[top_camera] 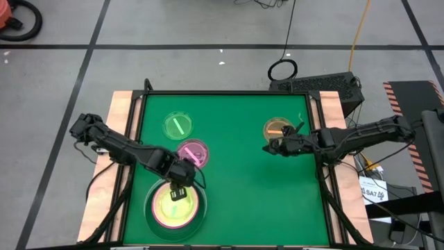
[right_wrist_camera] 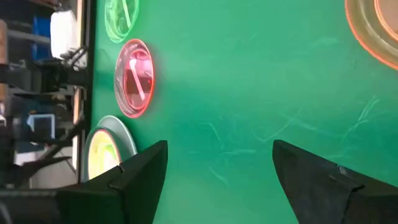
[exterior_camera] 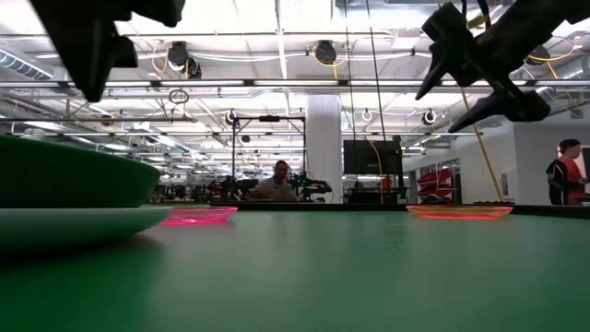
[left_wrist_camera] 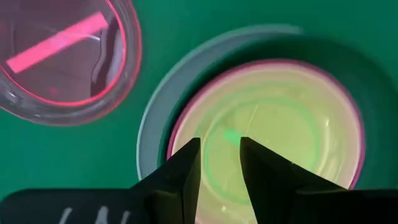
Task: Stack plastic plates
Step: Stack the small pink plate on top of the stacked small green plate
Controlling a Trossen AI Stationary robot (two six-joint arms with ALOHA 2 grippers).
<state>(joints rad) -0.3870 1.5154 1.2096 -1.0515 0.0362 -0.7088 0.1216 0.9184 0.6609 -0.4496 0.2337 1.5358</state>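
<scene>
Directly over the lower-left stack, left gripper part open, holding nothing. Just up-frame, nearest: pink plate. Beside orange plate, right gripper wide, empty.

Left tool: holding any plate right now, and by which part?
Nothing held. The left tool stands part-open above the small yellow-green plate on top of the stack, gripping no rim. The right tool is open and empty too.

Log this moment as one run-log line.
left gripper: open over stack | right gripper: open, beside orange plate | loose: green plate, pink plate
</scene>
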